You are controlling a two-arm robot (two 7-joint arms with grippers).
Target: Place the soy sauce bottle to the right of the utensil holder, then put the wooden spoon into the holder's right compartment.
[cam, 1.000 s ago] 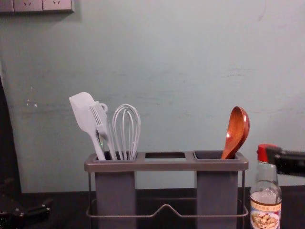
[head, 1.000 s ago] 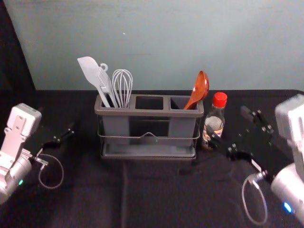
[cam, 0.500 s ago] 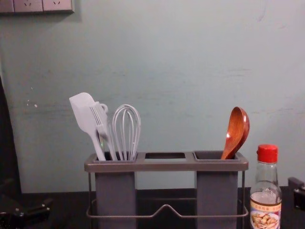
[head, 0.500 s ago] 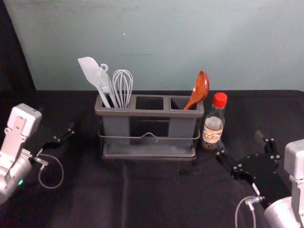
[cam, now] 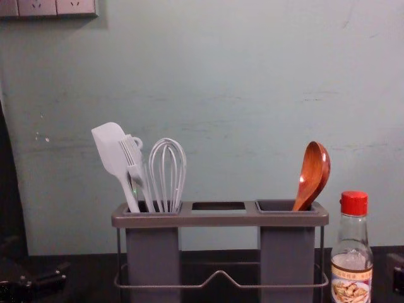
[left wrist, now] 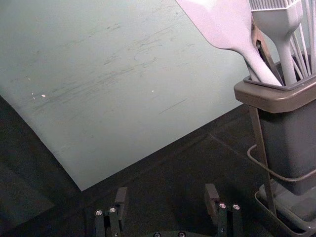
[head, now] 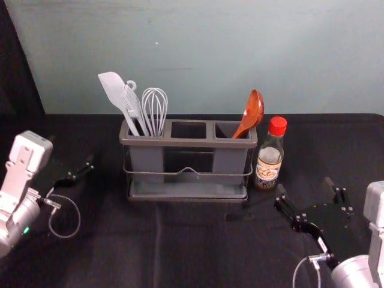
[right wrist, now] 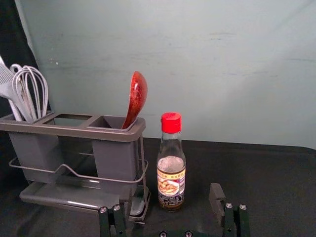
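1. Spoon [head: 253,109] stands in the holder's [head: 192,143] right compartment.
2. Bottle [head: 269,157]: upright, just right of the holder.
3. Right gripper [head: 305,188]: front-right of the holder, spread wide, empty.
4. Left gripper [head: 71,151]: left of the holder, spread wide, empty.

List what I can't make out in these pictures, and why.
- Wooden spoon's lower end, chest and head views: hidden inside the right compartment.
- Whisk's lower end, same views: hidden inside the left compartment.
- Brown item, left wrist view: partly behind the spatula; can't tell what it is.
- Sauce bottle's fine print, right wrist view: too small.
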